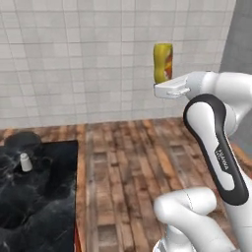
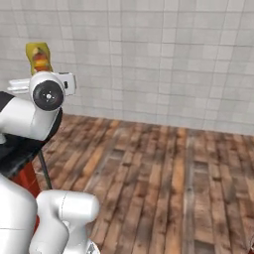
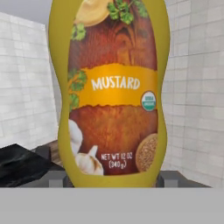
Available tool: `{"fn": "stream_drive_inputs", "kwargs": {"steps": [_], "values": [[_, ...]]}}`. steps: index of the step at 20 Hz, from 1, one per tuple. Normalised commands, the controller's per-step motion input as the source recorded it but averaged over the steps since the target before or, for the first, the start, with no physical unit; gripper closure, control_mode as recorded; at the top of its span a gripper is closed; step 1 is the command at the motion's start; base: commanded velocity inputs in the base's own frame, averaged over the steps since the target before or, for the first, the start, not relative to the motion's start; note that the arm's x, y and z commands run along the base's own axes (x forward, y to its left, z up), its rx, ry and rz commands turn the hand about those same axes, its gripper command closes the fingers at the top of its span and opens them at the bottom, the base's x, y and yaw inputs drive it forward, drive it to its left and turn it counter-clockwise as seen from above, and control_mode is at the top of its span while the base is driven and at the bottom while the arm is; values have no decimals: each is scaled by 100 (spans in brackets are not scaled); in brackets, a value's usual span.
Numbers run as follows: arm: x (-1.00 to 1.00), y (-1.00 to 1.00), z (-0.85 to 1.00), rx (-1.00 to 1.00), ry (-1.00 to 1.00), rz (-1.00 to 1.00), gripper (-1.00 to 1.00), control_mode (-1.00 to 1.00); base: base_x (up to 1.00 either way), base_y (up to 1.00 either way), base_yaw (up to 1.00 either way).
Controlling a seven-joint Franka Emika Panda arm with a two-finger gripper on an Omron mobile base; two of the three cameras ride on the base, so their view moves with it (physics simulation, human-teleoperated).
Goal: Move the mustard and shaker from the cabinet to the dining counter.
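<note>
A glossy yellow plastic squeeze mustard bottle [image 1: 163, 63] with a reddish-brown printed label is held upright in the white two-finger gripper [image 1: 165, 87], upper right of centre in the left base view, high against the pale tiled wall [image 1: 74, 59]. In the hand view the bottle's waisted, rounded body is seen clamped at its base between the dark fingertips [image 3: 168, 178]. A tiny pale cylindrical shaker [image 1: 25, 162] is stood on the black white-veined marble dining counter [image 1: 44, 206], lower left. Worn wood-plank floor [image 1: 128, 162] is spread below.
</note>
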Motion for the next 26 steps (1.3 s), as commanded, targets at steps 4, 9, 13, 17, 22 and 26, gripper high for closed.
{"fn": "stream_drive_inputs", "kwargs": {"steps": [4, 9, 13, 17, 22, 26], "values": [[0, 0, 0, 0, 0, 0, 100, 100, 63, -14, 42], [0, 0, 0, 0, 0, 0, 100, 100, 33, -2, 79], [0, 0, 0, 0, 0, 0, 100, 100, 24, -2, 84], [0, 0, 0, 0, 0, 0, 100, 100, 24, -10, 71], [0, 0, 0, 0, 0, 0, 100, 100, 29, -35, 42], [0, 0, 0, 0, 0, 0, 100, 100, 22, -37, 45]]}}
